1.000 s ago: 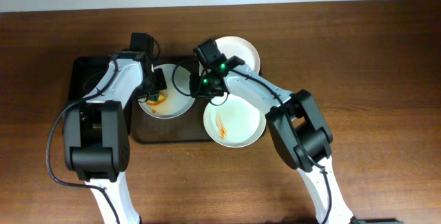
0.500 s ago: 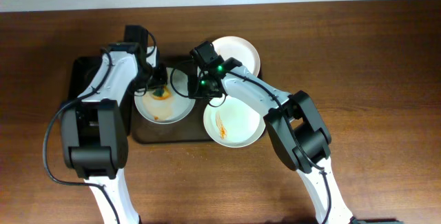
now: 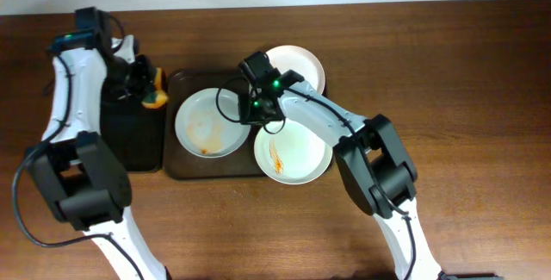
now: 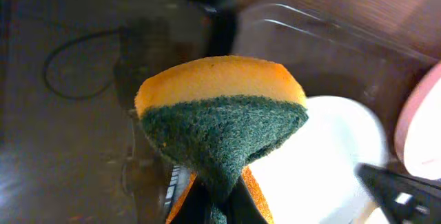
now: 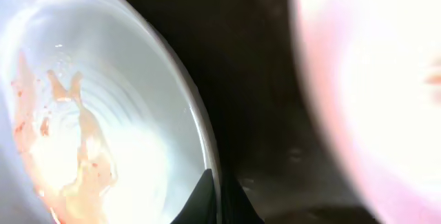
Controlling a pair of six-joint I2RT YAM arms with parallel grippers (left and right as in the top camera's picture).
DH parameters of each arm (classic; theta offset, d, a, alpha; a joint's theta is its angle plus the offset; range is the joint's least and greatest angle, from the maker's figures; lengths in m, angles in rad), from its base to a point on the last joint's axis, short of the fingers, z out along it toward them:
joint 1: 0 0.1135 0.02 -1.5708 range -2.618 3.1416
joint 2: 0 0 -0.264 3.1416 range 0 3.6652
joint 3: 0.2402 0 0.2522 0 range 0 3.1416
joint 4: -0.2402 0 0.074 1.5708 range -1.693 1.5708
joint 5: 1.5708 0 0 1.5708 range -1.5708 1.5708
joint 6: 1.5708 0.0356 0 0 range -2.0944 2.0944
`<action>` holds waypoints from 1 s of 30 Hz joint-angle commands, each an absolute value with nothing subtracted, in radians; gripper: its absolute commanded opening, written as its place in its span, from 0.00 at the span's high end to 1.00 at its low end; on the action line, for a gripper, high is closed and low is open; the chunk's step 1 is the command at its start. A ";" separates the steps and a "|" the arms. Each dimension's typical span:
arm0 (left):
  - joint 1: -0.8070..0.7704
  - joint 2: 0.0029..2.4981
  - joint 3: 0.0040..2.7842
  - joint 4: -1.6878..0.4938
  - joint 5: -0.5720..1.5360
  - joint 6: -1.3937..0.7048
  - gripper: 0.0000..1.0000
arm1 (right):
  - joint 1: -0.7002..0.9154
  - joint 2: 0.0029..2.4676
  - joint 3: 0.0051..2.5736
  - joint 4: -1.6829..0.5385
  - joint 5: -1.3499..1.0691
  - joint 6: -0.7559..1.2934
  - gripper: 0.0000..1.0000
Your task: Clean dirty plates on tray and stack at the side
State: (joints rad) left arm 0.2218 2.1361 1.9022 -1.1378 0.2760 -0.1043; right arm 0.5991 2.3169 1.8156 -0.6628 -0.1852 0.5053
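A white plate (image 3: 209, 123) lies on the brown tray (image 3: 215, 168), left of centre in the overhead frame. It has faint orange smears near its middle and lower edge. The right end effector (image 3: 256, 112) is pressed together on this plate's right rim. In the right wrist view its fingertips (image 5: 198, 203) pinch the thin edge, with the smeared inside of the plate to their left.

A second plate (image 3: 297, 155), marked with a bright orange streak, sits at the tray's lower right. It reaches that corner and lies mostly on the tray. A third plate (image 3: 306, 60), plain white, lies on the tray's upper right corner, partly hidden by the right arm (image 3: 336, 125).

In the upper left, the left end effector (image 3: 145, 90) pinches a folded yellow-and-green sponge (image 3: 154, 99). It holds the sponge over the right edge of a black tray (image 3: 129, 142), which stands just left of the brown one.
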 commanded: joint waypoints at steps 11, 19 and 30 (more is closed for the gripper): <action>0.278 2.141 1.919 -1.157 0.220 -0.084 1.00 | 0.796 2.126 1.859 -0.726 0.654 0.235 0.96; 0.278 2.141 1.919 -1.157 0.220 -0.084 0.99 | 0.954 2.126 1.859 -0.631 1.173 0.100 0.96; 0.278 2.141 1.919 -1.156 0.220 -0.084 1.00 | 0.988 2.126 1.859 -0.542 1.244 0.112 0.96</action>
